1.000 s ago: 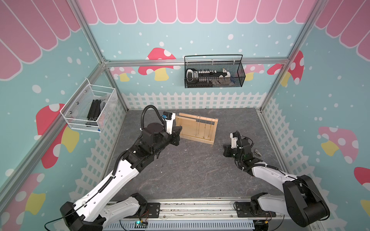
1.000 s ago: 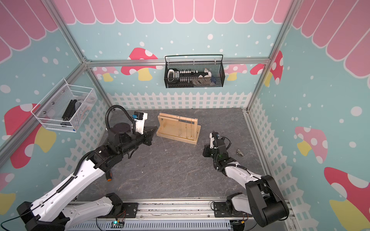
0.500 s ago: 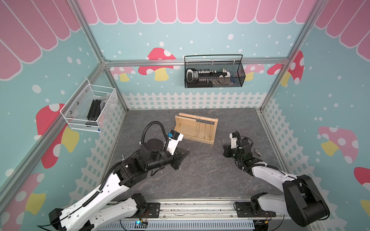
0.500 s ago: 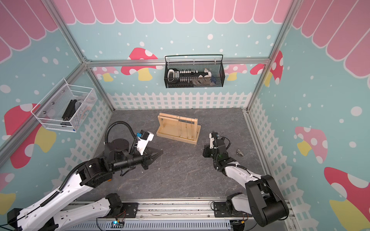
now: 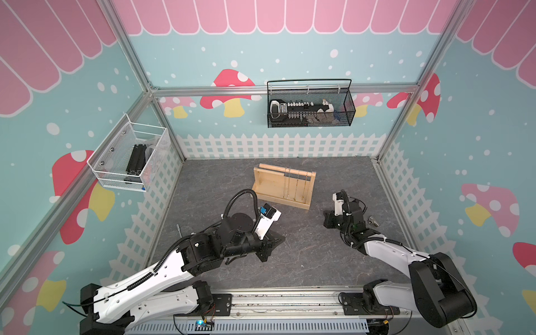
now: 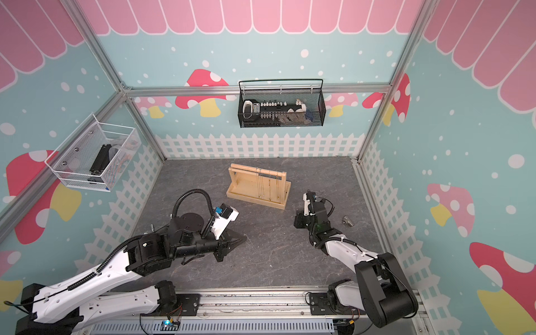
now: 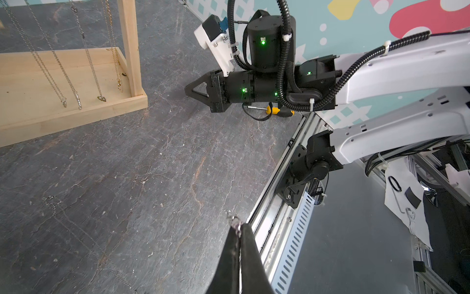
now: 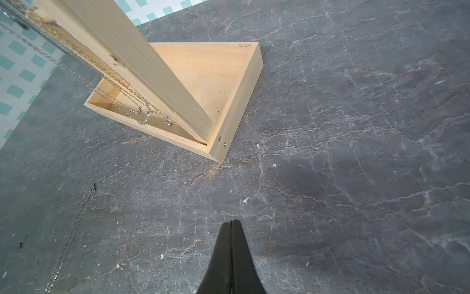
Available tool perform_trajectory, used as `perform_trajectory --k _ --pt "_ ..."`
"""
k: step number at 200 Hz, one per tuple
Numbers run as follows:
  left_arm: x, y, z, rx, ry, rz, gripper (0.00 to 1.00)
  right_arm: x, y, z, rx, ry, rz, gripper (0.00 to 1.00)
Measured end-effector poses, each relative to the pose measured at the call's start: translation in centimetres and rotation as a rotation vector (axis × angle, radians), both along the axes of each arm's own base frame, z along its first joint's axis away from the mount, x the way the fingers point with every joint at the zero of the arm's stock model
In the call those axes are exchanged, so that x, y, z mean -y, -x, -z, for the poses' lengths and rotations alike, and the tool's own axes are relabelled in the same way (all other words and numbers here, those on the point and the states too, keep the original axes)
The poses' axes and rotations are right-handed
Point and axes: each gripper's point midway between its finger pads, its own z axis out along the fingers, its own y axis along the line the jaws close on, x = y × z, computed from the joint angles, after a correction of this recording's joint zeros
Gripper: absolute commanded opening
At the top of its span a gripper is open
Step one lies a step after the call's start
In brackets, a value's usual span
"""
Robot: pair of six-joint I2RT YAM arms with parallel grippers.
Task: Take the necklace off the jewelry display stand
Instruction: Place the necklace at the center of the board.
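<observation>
Toward the rear edge of the bench (image 5: 304,261), about midway along it, the jewelry display stand (image 5: 282,185) is set at a slight angle. Several thin hanging chains (image 7: 58,63) are draped from its top rods down toward the tray base. Nearer the front edge and left of the middle, the left gripper (image 7: 239,227) is held high over the bench, well apart from the stand. Its jaws are pinched on the small silvery end of a necklace (image 7: 233,219). A fine silver chain (image 7: 76,229) is seen against the grey surface close by; whether it lies flat or hangs cannot be told. Near the stand's right front corner, the right gripper (image 8: 232,225) is pointed toward the stand, with its jaws pressed together on nothing.
</observation>
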Motion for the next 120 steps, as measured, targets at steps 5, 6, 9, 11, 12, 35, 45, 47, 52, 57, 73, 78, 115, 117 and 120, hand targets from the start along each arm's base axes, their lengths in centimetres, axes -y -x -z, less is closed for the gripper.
perform_trajectory --k 5,6,9,11,12,35,45,47,52,57,73,78,115,117,120 --pt "0.0 0.0 0.0 0.000 -0.001 -0.001 0.00 0.0 0.0 0.0 0.000 0.001 0.001 0.05" --pt "0.0 0.0 0.0 -0.001 -0.001 -0.001 0.00 0.0 0.0 0.0 0.000 0.002 0.001 0.05" --pt "0.0 0.0 0.1 -0.001 -0.001 -0.002 0.00 0.0 0.0 0.0 0.001 0.003 0.001 0.06" --pt "0.0 0.0 0.1 -0.002 -0.001 -0.002 0.00 0.1 0.0 0.0 0.001 0.003 0.002 0.06" --pt "0.0 0.0 0.1 -0.002 -0.002 -0.002 0.00 0.1 0.0 0.0 0.001 0.004 0.002 0.06" --pt "0.1 0.2 0.5 -0.009 -0.008 -0.003 0.00 0.1 0.0 0.1 -0.002 0.010 0.003 0.10" --pt "0.1 0.3 0.9 -0.014 -0.016 0.002 0.00 0.2 0.0 0.1 -0.002 0.013 0.003 0.11" --pt "0.1 0.4 1.0 -0.016 -0.018 0.003 0.00 0.2 0.0 0.2 -0.003 0.012 0.005 0.11" --pt "0.2 0.5 1.3 -0.020 -0.024 0.006 0.00 0.2 0.0 0.2 -0.002 0.015 0.005 0.12" --pt "0.2 0.5 1.6 -0.023 -0.030 0.008 0.00 0.2 0.0 0.2 -0.003 0.014 0.006 0.12" --pt "0.3 0.7 2.6 -0.035 -0.052 0.015 0.00 0.2 0.0 0.2 -0.005 0.015 0.006 0.12" --pt "0.2 0.8 2.8 -0.037 -0.057 0.015 0.00 0.2 0.1 0.2 -0.006 0.015 0.006 0.12" --pt "-0.3 0.7 4.3 -0.043 -0.083 -0.004 0.00 0.2 0.1 0.3 -0.010 0.017 0.006 0.12" --pt "-0.3 0.7 4.4 -0.044 -0.084 -0.005 0.00 0.2 0.1 0.3 -0.010 0.016 0.006 0.12" --pt "-0.4 0.7 4.4 -0.044 -0.084 -0.008 0.00 0.2 0.1 0.3 -0.010 0.016 0.006 0.12"
